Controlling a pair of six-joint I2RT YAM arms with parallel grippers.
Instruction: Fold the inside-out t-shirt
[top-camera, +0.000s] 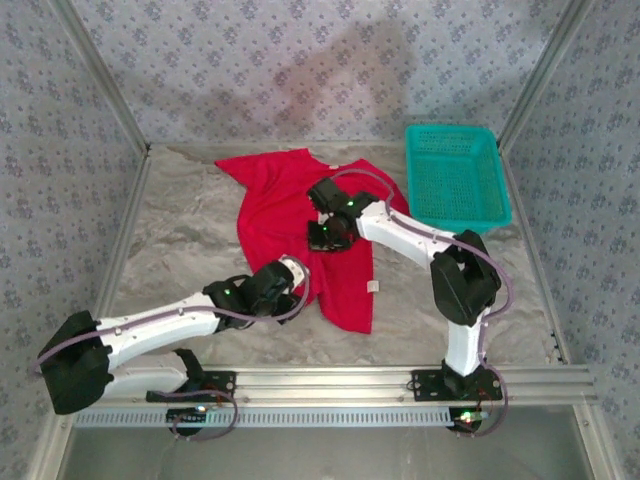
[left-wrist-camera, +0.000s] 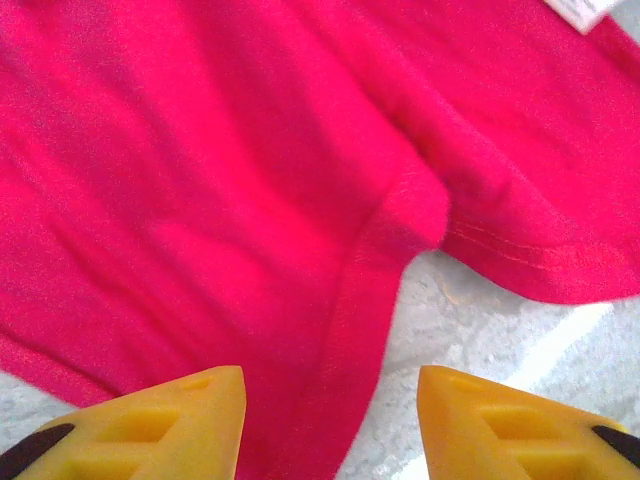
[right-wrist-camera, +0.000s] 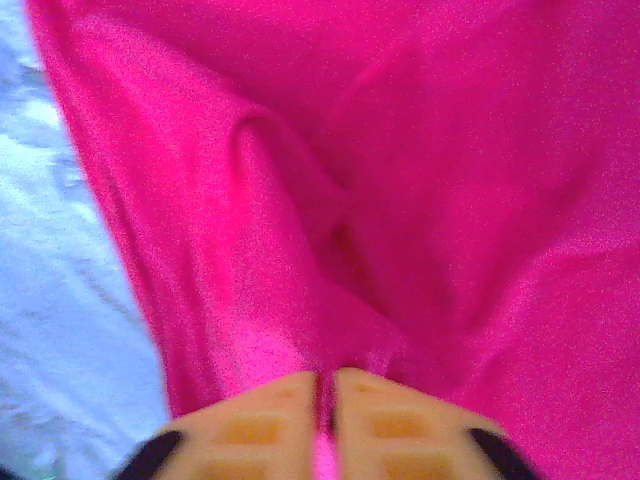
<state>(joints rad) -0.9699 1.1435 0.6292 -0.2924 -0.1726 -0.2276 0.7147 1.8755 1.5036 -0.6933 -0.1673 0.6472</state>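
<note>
The table (top-camera: 170, 250), covered in a grey marbled cloth, fills the floor between patterned walls (top-camera: 300, 60). The t-shirt (top-camera: 280, 200) lies on it around the middle, bright red and creased. It is broad at the far side and narrows to a strip toward the near side. The teal basket (top-camera: 455, 175) sits in the far right corner, just beside the shirt's right edge; whether they touch cannot be told.

The right arm (top-camera: 460, 280) bends from its base and reaches left over the shirt. The left arm (top-camera: 150, 325) lies low across the near left, its end at the shirt's near left edge.

The right gripper (right-wrist-camera: 327, 378) is held up over the shirt's middle, its 2 fingers clenched almost together with a thin ridge of red cloth pinched between them. The left gripper (left-wrist-camera: 330, 375) stands released, its 2 yellow fingers (left-wrist-camera: 180, 420) wide apart just above a stitched hem (left-wrist-camera: 350, 330) that runs between them, with bare table to its right.

A small white tag (top-camera: 373, 288) sits at the shirt's near right edge
</note>
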